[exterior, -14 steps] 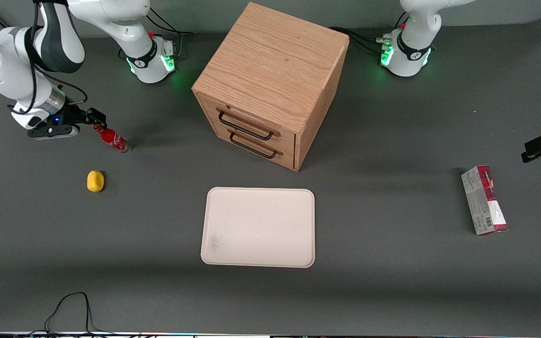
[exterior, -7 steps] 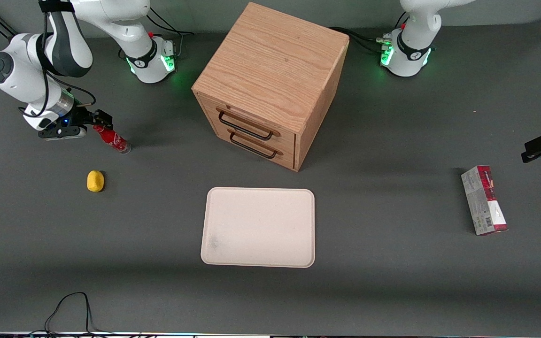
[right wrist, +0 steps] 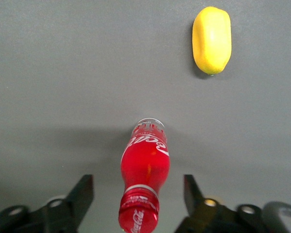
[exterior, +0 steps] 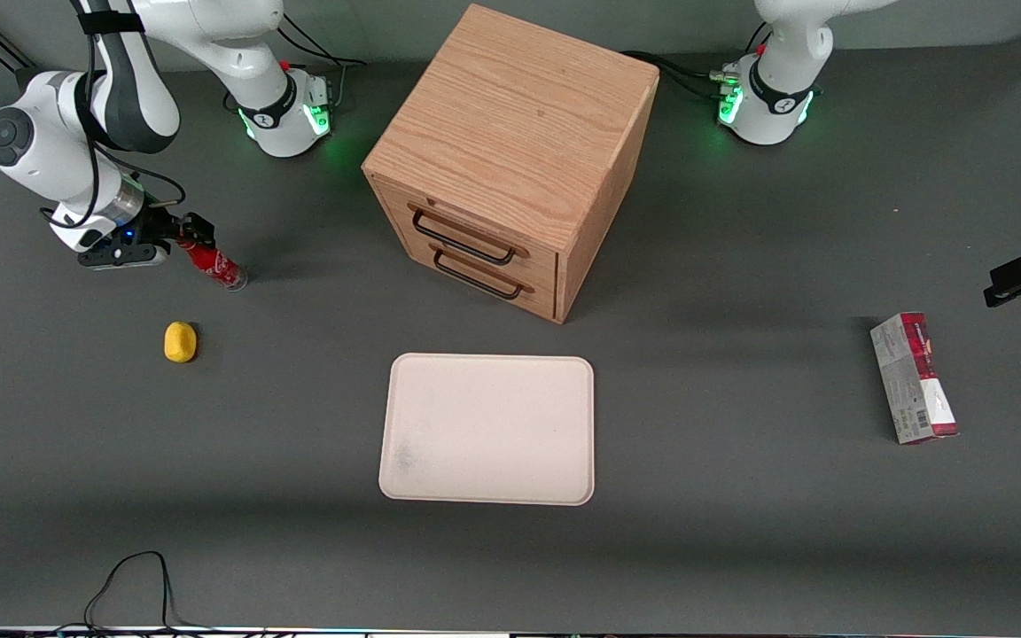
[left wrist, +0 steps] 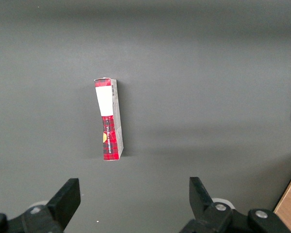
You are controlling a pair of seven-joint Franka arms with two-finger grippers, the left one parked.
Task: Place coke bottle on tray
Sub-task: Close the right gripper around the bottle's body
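The coke bottle (exterior: 216,264), small and red with a red cap, stands on the grey table toward the working arm's end. My gripper (exterior: 187,232) is open just above it, its fingers astride the cap without touching. In the right wrist view the coke bottle (right wrist: 144,170) rises between the two black fingers (right wrist: 82,194), with a gap on each side of the cap. The cream-beige tray (exterior: 488,429) lies flat near the table's middle, nearer the front camera than the wooden cabinet, and holds nothing.
A yellow lemon-like object (exterior: 180,342) lies near the bottle, closer to the front camera; it also shows in the right wrist view (right wrist: 212,40). A wooden two-drawer cabinet (exterior: 510,159) stands mid-table. A red-and-grey carton (exterior: 913,377) lies toward the parked arm's end.
My gripper has moved toward the bottle's cap and come down around it. The bottle has not moved.
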